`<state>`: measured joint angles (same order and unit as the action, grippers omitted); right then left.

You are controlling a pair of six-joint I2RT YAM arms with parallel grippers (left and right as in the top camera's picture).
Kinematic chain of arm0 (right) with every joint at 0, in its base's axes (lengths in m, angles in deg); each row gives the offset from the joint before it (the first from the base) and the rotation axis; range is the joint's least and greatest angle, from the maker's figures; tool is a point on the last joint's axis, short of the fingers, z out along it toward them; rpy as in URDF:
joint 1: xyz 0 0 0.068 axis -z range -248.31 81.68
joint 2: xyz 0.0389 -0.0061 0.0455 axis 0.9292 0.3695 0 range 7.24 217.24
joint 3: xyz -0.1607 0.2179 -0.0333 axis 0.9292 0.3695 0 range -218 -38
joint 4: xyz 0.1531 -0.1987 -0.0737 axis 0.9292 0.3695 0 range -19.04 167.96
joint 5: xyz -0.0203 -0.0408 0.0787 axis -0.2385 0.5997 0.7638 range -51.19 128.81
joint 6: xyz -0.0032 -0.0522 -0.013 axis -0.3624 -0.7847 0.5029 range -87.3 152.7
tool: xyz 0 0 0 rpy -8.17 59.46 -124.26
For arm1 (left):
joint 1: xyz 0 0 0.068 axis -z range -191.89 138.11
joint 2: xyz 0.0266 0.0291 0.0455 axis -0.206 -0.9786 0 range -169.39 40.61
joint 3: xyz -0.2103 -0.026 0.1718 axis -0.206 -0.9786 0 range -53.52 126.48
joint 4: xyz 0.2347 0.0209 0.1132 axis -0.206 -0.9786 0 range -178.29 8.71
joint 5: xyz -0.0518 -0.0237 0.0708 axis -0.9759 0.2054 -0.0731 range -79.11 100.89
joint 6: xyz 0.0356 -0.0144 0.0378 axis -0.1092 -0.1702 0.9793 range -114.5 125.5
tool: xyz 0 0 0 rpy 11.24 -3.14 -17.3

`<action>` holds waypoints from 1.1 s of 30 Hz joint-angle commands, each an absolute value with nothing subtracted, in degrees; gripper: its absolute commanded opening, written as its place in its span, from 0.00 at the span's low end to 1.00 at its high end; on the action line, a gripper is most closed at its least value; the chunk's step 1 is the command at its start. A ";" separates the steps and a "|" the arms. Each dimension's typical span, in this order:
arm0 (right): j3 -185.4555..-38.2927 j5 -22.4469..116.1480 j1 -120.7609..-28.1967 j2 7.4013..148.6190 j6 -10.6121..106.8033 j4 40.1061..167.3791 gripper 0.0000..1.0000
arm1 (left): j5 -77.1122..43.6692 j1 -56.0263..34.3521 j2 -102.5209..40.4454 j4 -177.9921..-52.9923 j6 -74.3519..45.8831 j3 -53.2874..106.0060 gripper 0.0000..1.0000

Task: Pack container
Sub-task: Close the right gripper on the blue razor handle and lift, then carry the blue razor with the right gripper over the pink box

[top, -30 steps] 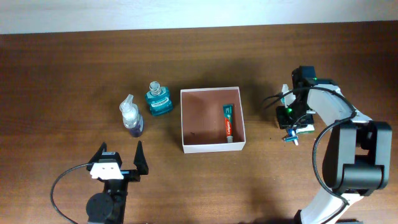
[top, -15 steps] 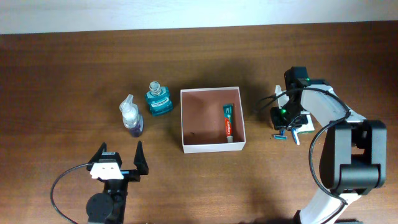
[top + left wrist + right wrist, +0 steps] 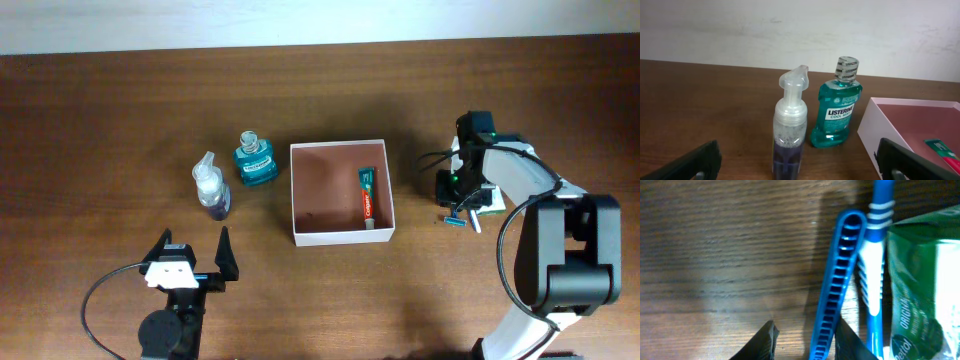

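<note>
Right wrist | right jaws astride blue handle (image 3: 835,285) | toothbrush (image 3: 872,270), green box (image 3: 920,290) alongside

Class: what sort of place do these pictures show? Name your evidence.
Probably a robotics test bench: a wooden table, a cabled right arm, and toiletries like the mouthwash bottle beside the container.

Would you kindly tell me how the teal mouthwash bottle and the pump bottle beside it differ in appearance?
The mouthwash bottle is teal and broad; the pump bottle is slim and clear, with purple liquid low down. The mouthwash bottle bears a printed label, the pump bottle none. One ends in a wrapped cap, the other in a spout. Both stand upright on the table.
</note>
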<state>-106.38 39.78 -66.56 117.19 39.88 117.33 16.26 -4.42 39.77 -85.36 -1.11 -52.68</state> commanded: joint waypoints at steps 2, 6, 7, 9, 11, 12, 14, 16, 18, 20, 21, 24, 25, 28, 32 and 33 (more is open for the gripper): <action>-104.54 36.57 -66.75 117.34 42.65 117.63 0.25 | 16.70 -4.71 40.27 -85.36 -0.19 -53.00 0.99; -104.54 36.59 -66.75 117.34 42.65 117.68 0.19 | 16.70 -4.71 40.27 -85.36 -0.19 -53.00 0.99; -104.54 36.59 -66.75 117.34 42.65 117.81 0.17 | 16.70 -4.71 40.27 -85.36 -0.19 -53.00 0.99; -104.54 36.59 -66.75 117.34 42.63 118.05 0.14 | 16.70 -4.71 40.27 -85.36 -0.19 -53.00 0.99; -104.54 36.59 -66.75 117.34 42.61 118.27 0.09 | 16.70 -4.71 40.27 -85.36 -0.19 -53.00 0.99; -104.54 36.59 -66.75 117.32 42.59 118.35 0.07 | 16.70 -4.71 40.27 -85.36 -0.21 -53.00 0.99; -104.54 36.59 -66.75 117.32 42.57 118.46 0.04 | 16.70 -4.71 40.27 -85.36 -0.19 -53.00 0.99; -104.54 36.59 -66.75 117.32 42.15 118.49 0.04 | 16.70 -4.71 40.27 -85.36 -0.19 -53.00 0.99; -104.58 36.59 -66.75 117.32 41.98 118.51 0.04 | 16.70 -4.71 40.27 -85.36 -0.19 -53.00 0.99; -105.17 36.61 -66.75 117.30 41.98 119.21 0.04 | 16.70 -4.71 40.27 -85.36 -0.19 -53.00 1.00; -105.85 36.61 -66.75 117.30 41.98 119.91 0.04 | 16.70 -4.71 40.27 -85.36 -0.19 -53.00 0.99; -109.20 36.98 -66.82 117.06 42.00 122.62 0.04 | 16.70 -4.71 40.27 -85.36 -0.19 -53.00 0.99; -110.92 37.40 -66.86 116.95 42.00 123.97 0.04 | 16.70 -4.71 40.27 -85.36 -0.19 -53.00 0.99; -116.10 39.36 -66.88 116.80 42.00 128.10 0.04 | 16.70 -4.71 40.27 -85.36 -0.19 -53.00 0.99; -122.25 43.21 -67.12 116.75 42.00 133.30 0.04 | 16.70 -4.71 40.27 -85.36 -0.19 -53.00 0.99; -123.73 44.68 -67.43 116.75 42.02 134.51 0.04 | 16.70 -4.71 40.27 -85.36 -0.19 -53.00 0.99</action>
<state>-119.80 40.46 -66.58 117.19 41.78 132.71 16.26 -4.42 39.77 -85.36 -1.11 -52.68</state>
